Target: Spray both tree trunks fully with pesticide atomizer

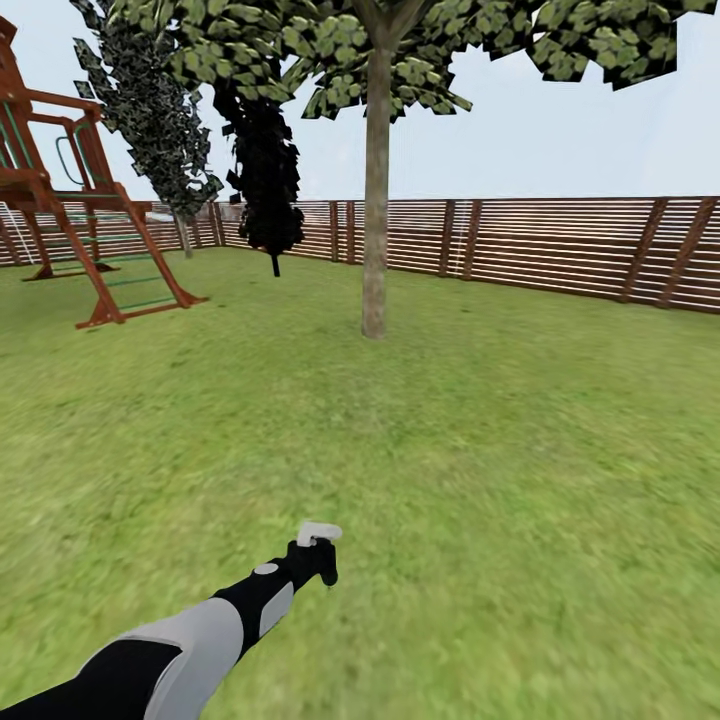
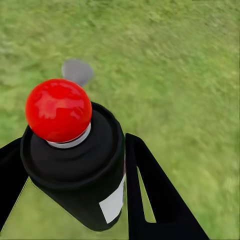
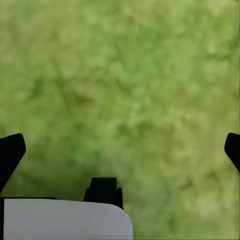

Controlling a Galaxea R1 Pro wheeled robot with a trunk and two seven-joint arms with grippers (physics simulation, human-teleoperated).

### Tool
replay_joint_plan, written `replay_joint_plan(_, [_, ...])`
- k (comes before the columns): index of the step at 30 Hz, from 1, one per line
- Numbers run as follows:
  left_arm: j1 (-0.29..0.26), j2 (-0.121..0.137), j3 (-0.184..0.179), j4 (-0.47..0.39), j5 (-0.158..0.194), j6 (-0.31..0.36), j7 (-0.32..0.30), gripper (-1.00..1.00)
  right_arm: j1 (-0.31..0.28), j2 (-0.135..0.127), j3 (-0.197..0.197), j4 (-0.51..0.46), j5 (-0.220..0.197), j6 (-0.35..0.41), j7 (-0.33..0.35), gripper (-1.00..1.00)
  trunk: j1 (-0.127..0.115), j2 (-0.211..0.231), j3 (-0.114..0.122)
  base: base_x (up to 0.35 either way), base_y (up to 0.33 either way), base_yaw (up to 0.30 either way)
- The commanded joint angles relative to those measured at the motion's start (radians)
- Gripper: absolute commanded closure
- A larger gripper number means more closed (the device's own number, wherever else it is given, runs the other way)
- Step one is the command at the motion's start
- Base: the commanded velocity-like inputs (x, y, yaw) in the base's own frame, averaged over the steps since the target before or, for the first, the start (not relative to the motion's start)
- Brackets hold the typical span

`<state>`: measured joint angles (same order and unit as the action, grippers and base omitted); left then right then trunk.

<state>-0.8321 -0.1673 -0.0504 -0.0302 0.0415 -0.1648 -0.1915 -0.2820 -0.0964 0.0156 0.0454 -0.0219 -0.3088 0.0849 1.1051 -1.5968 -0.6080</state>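
well short of tree trunk [image 1: 376,200], left gripper [image 2: 75,200] clamping pesticide atomizer [image 2: 80,170], lawn [image 1: 500,450] beneath

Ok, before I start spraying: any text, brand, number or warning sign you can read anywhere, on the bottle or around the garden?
None readable.
Atomizer, held in the left gripper: its whitish label shows blank, no letters or numbers visible.
Red cap: no marking.
Fence, playset, tree trunk: no signs or writing.
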Motion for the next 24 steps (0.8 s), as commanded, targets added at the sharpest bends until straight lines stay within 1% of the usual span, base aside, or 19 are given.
replay_joint_plan(1, [-0.001,0.0,-0.005,0.001,0.005,-0.004,-0.002,1.0,-0.002,0.0,0.001,0.005,-0.003,-0.007,0.004,-1.0,0.001,0.0,-0.001,0.345,0.0,0.0])
replay_joint_plan(24, [-0.001,0.0,-0.005,0.001,0.005,-0.004,-0.002,1.0,-0.002,0.0,0.001,0.005,-0.003,-0.007,0.004,-1.0,0.001,0.0,-0.001,0.345,0.0,0.0])
